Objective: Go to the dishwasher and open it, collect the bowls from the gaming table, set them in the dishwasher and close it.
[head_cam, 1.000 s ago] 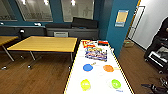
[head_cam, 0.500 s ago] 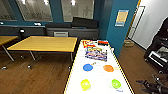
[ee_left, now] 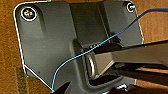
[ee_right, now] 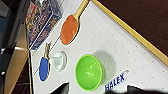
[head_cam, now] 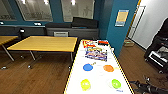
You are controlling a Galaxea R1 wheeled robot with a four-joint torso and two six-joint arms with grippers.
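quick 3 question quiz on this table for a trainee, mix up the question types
1. True or false: the green bowl lies upside down on the white table.
2. The orange item on the table is: A) a bowl, B) a paddle with a wooden handle, C) a lid.
3. Fill in: in the head view, the bowl beside the green bowl at the table's near end is ____.

Key
1. False: it stands upright, with its hollow showing.
2. B
3. The yellow bowl.

Yellow-wood table (head_cam: 45, 43) stands beside colourful game boxes (head_cam: 96, 52).
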